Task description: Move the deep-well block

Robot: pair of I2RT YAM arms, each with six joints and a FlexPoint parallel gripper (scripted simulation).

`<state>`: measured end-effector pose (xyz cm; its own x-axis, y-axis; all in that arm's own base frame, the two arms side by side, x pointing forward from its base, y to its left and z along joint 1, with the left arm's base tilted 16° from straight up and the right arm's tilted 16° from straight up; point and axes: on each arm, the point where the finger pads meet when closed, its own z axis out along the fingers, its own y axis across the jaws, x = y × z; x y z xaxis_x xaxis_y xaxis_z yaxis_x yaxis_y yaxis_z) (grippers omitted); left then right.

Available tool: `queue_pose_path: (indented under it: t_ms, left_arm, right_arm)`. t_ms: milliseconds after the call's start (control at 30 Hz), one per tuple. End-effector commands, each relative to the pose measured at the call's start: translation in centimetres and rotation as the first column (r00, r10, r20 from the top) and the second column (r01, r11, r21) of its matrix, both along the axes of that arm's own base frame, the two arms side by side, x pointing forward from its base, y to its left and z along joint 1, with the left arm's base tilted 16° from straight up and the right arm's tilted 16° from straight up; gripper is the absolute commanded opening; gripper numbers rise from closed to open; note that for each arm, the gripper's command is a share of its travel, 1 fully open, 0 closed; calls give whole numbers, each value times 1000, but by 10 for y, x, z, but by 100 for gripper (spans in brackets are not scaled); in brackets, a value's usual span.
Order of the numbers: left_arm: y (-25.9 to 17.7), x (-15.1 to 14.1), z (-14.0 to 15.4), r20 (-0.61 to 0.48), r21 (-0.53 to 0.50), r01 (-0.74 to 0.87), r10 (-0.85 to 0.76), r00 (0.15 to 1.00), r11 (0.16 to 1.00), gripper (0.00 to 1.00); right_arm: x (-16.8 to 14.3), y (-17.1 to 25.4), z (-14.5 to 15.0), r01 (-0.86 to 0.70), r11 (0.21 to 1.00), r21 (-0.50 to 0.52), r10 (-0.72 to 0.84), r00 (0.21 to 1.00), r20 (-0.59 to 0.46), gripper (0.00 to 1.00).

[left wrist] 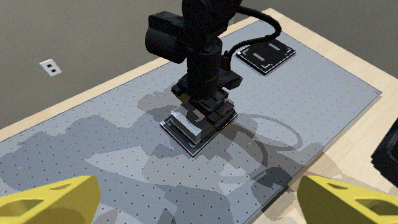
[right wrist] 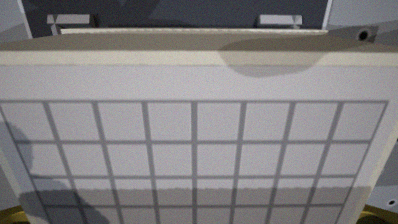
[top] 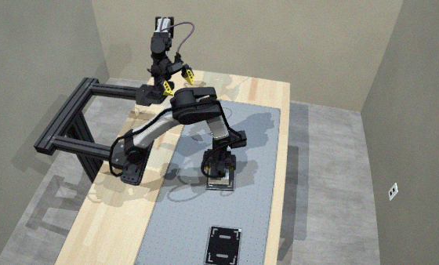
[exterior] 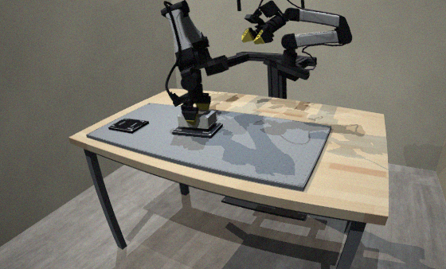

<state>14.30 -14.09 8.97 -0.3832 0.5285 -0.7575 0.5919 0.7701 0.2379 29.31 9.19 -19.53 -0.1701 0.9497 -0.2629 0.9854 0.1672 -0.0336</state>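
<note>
The pale deep-well block [top: 219,181] [exterior: 208,120] [left wrist: 186,126] [right wrist: 195,82] is level, over the black nest [exterior: 191,131] [right wrist: 175,15] near the mat's middle. A dark gap seems to show beneath it. Beyond its end, the nest's two end locators show in the right wrist view. My right gripper [top: 219,168] [exterior: 196,113] points down and is shut on the block's sides. The other black nest [top: 224,246] [exterior: 128,125] [left wrist: 266,56] is empty. My left gripper [top: 181,88] [exterior: 251,40] [left wrist: 199,184] is open and empty, high up away from the block. I cannot read the A1 marks or nest labels.
Both nests stand on the grey perforated mat [top: 180,219] [exterior: 239,159] [left wrist: 330,90], which lies on the wooden table [top: 102,219] [exterior: 342,199]. The right arm reaches over the table between the left gripper and the empty nest. A dark frame [top: 78,147] carries both arms.
</note>
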Motion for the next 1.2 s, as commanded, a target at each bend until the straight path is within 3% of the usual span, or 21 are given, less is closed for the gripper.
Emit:
queue_pose_path:
  t_ms: [0,300,533,733,1167]
  left_arm:
    - [-4,1,5,7,-19,1,-1,1000,1000,100]
    - [-4,1,5,7,-19,1,-1,1000,1000,100]
    - [-4,1,5,7,-19,1,-1,1000,1000,100]
    - [-4,1,5,7,-19,1,-1,1000,1000,100]
    - [-4,1,5,7,-19,1,-1,1000,1000,100]
  right_arm:
    - [5,8,21,-1,1000,8,1,1000,23,75]
    - [11,17,39,-8,1000,19,8,999,39,75]
    - [6,12,27,-5,1000,-4,5,1000,-8,75]
    - [17,13,21,-8,1000,13,7,1000,31,75]
    - [13,7,7,0,1000,2,0,1000,14,75]
